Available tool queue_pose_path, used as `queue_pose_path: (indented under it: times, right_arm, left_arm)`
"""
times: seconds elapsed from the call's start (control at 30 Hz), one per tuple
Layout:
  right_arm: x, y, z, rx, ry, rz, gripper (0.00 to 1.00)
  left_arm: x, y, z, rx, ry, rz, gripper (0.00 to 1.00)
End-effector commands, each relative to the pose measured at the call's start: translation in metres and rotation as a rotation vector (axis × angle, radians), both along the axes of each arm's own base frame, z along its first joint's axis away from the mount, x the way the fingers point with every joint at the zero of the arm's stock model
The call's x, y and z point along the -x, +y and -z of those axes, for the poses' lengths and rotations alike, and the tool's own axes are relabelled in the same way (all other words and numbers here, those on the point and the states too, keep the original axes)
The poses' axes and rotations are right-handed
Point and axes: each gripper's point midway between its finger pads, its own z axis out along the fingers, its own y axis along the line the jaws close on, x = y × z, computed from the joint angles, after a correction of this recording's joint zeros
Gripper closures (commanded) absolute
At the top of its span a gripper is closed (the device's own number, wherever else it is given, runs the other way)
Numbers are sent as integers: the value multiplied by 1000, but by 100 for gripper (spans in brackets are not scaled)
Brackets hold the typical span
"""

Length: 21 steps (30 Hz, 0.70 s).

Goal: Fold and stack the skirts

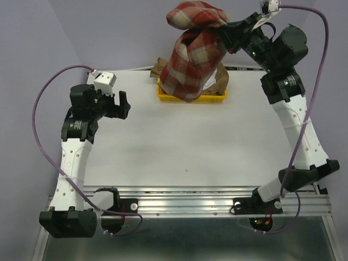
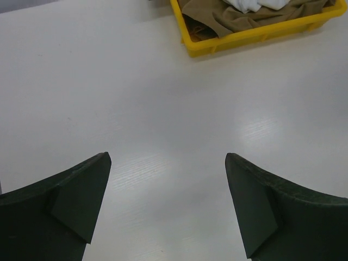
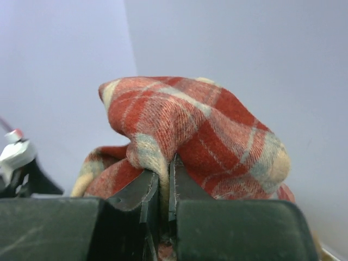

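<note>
One checked skirt pinched in right gripper — tan skirt, white skirt in tray, left gripper spread.

Checked skirt is noted as red and beige, crossed with pale grey. Tray is recorded yellow; tan skirt plain brown; white skirt unpatterned. Table is seen white, wall lilac.

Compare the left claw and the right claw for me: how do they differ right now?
The left claw is open and empty; the right claw is shut on the checked skirt. The left claw hangs over bare table, left of the yellow tray; the right claw is held high near the tray, the skirt dangling above it. Both are dark, two-fingered.
</note>
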Motion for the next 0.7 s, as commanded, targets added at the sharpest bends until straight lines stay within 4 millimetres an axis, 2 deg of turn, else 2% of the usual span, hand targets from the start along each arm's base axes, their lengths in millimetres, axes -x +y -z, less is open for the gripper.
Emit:
queue_pose_path:
  times: [0.0, 0.07, 0.1, 0.13, 0.23, 0.27, 0.33, 0.37, 0.43, 0.47, 0.5, 0.57, 0.6, 0.67]
  right_arm:
    - [40, 12, 52, 95, 85, -152, 99]
    - [50, 14, 92, 154, 162, -189, 99]
    - [62, 10, 102, 174, 174, -193, 99]
    - [61, 12, 142, 235, 230, -208, 99]
    - [75, 10, 199, 305, 329, -244, 99]
    - [79, 9, 232, 325, 383, -259, 99]
    - [79, 13, 263, 360, 412, -280, 99]
    - [75, 19, 293, 375, 459, -299, 98]
    - [69, 32, 320, 390, 514, -334, 96]
    - [69, 44, 331, 396, 548, -362, 89]
    - [58, 59, 352, 413, 590, -387, 85]
    - [53, 81, 367, 404, 662, -408, 77]
    - [50, 105, 374, 398, 690, -439, 74]
    - [45, 124, 372, 371, 691, -448, 68]
  left_arm:
    - [12, -20, -39, 13, -135, 140, 1]
    - [16, -22, -39, 4, -145, 162, 2]
    - [17, -22, -37, -11, -149, 175, 2]
    - [20, -22, -37, -19, -153, 180, 2]
    - [26, -24, -30, -57, -153, 229, 2]
    - [29, -23, -26, -94, -156, 255, 2]
    - [37, -26, -16, -119, -143, 299, 2]
    - [38, -25, -11, -152, -147, 321, 2]
    - [41, -26, 2, -176, -131, 353, 2]
    - [43, -25, 6, -186, -126, 358, 2]
    - [43, -24, 11, -205, -126, 367, 2]
    - [45, -24, 25, -215, -96, 384, 2]
    - [46, -25, 32, -225, -86, 405, 2]
    - [50, -27, 42, -223, -57, 430, 2]
